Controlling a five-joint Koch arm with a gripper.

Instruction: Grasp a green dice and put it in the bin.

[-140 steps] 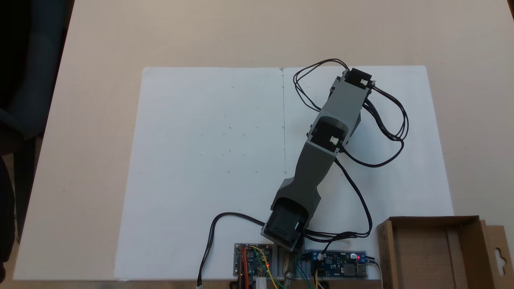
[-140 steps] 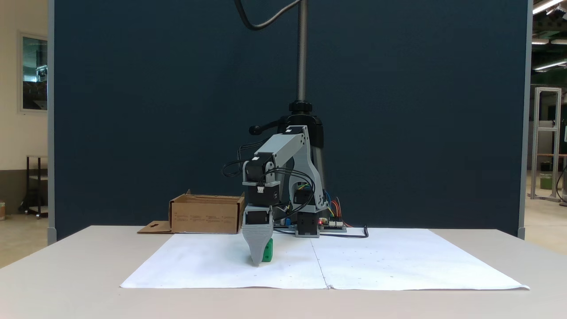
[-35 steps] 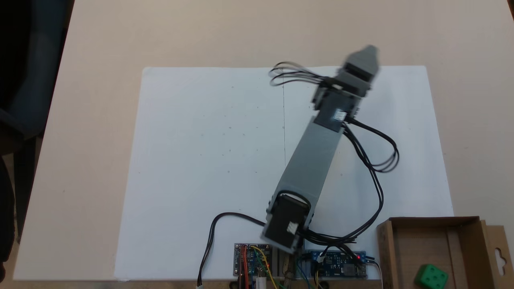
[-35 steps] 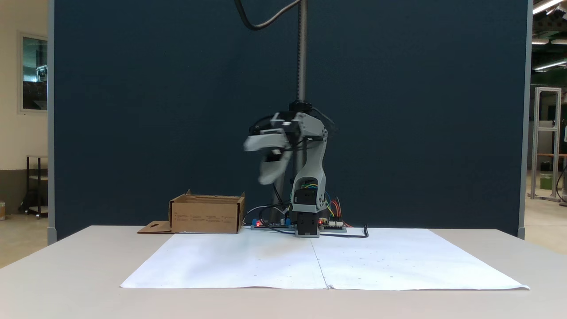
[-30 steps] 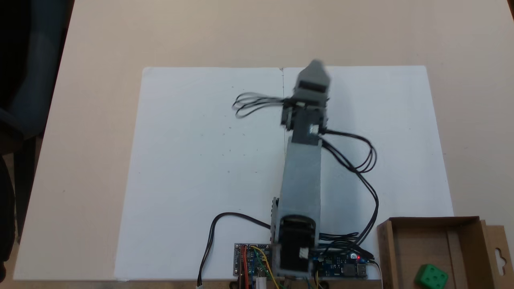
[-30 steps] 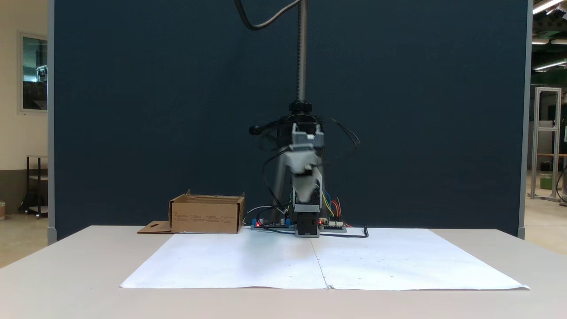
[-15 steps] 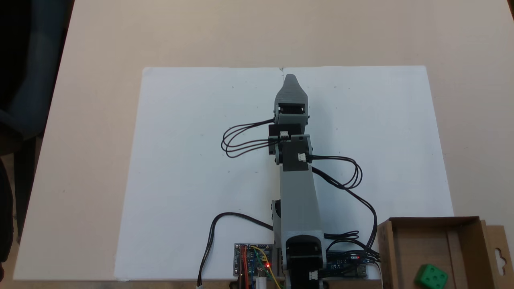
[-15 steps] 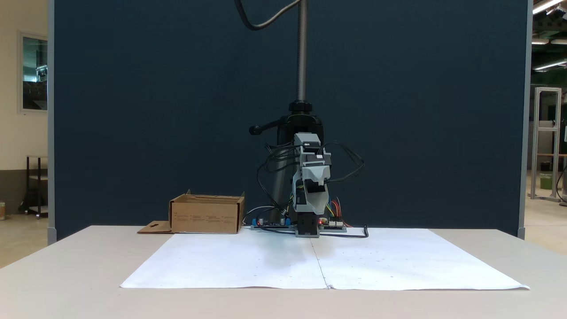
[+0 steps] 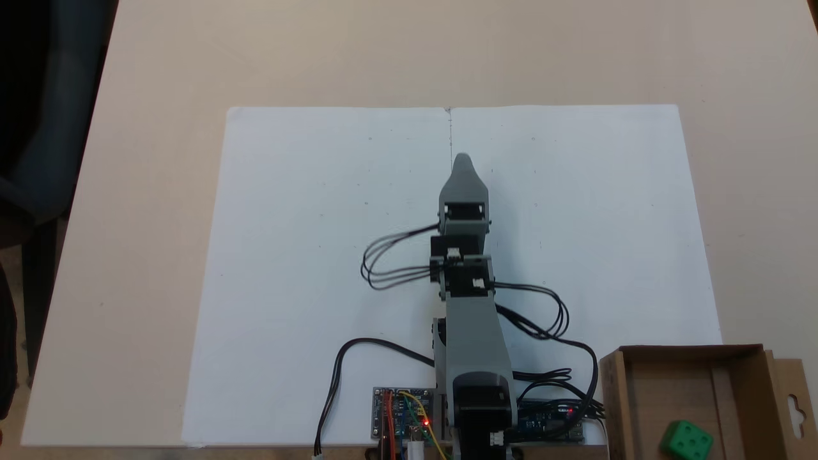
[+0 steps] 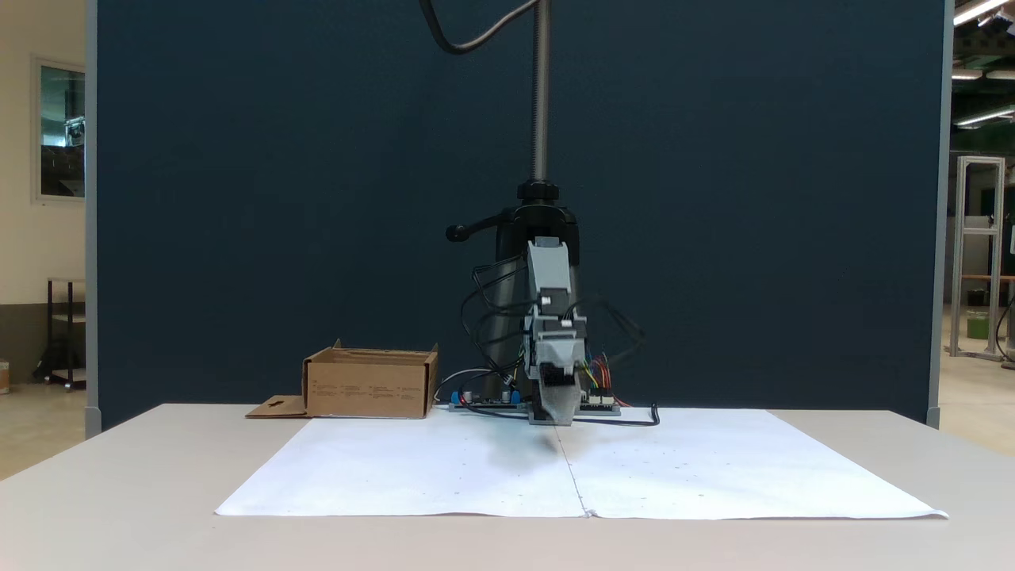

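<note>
The green dice (image 9: 687,440) lies on the floor of the bin (image 9: 690,350), a brown cardboard box at the lower right of a fixed view from above and at the left of a fixed view from the front (image 10: 369,392). My gripper (image 9: 462,161) is well away from the bin, over the middle seam of the white paper, pointing away from the arm's base. From the front the gripper (image 10: 555,419) hangs low, just above the table. Only one grey pointed jaw shows, with the other behind it, and nothing is visible in it.
White paper (image 9: 319,255) covers the table's middle. Circuit boards (image 9: 399,415) and black cables (image 9: 383,268) sit by the arm's base. A camera pole (image 10: 541,95) rises behind the arm before a dark blue partition. A dark chair (image 9: 38,128) stands off the table's left edge.
The dice, at the gripper on the paper earlier, now lies in the bin. The arm swung from the right to the centre, then folded back and lowered the gripper.
</note>
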